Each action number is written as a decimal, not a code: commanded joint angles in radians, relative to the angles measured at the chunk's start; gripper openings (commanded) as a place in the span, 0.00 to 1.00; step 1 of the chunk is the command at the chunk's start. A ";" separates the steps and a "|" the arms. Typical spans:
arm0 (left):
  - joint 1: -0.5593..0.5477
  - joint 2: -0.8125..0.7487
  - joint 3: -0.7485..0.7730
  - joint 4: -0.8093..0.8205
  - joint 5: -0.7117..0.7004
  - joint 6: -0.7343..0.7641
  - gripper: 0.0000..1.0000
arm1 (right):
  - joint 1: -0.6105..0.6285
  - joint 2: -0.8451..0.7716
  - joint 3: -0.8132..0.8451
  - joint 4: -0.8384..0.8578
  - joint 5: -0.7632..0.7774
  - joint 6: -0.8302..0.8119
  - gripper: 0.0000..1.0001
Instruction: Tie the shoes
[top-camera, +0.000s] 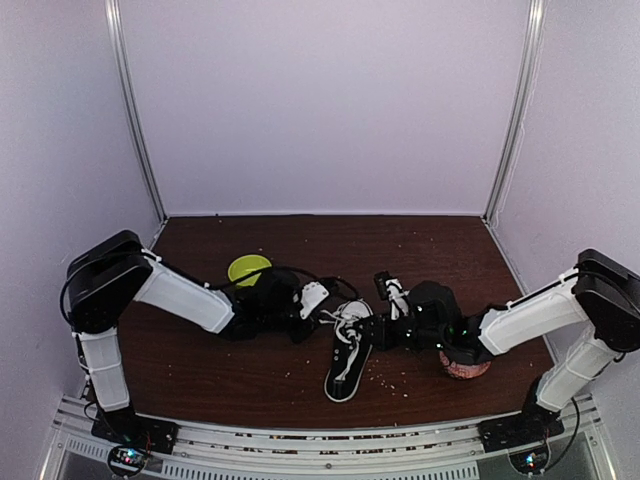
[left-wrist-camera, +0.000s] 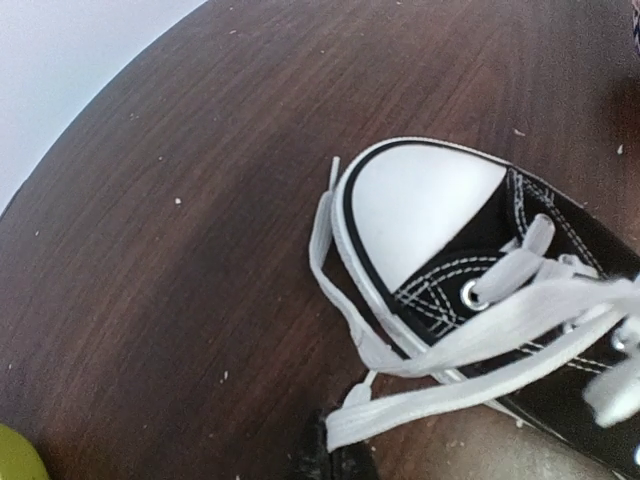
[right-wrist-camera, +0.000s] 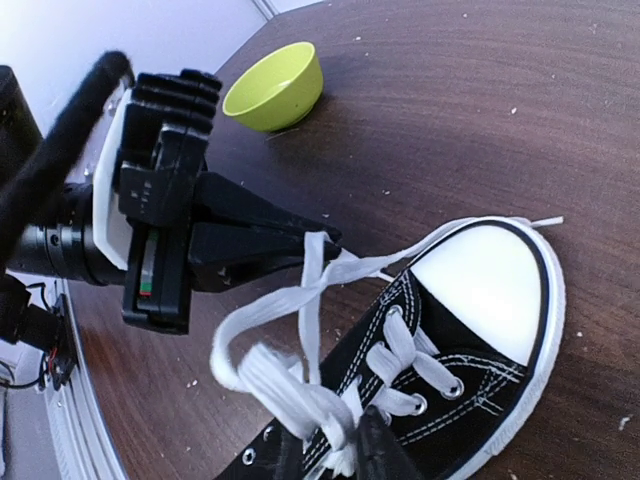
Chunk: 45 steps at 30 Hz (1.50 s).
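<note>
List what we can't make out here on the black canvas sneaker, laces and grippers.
- Right gripper opening: right wrist view cuts its fingers at the bottom edge; top view too small.
- Crossing of the white laces on the black canvas sneaker: blurred in right wrist view, partly behind that gripper.
- Pinkish round object: right arm covers it in top view.

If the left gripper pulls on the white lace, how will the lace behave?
Probably floppy: the lace sags in a loose loop beside the left gripper. It looks flat and woven, so likely grippy. The sneaker looks light and might slide with it.
</note>
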 joint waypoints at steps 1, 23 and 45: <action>-0.026 -0.104 -0.057 -0.041 -0.011 -0.141 0.00 | -0.008 -0.130 -0.068 -0.104 -0.023 -0.026 0.29; -0.173 -0.255 -0.217 -0.224 0.207 -0.424 0.00 | -0.008 -0.060 0.518 -0.958 0.134 -0.141 0.57; -0.217 -0.251 -0.238 -0.193 0.143 -0.428 0.00 | 0.076 0.510 1.127 -1.403 0.005 -0.306 0.49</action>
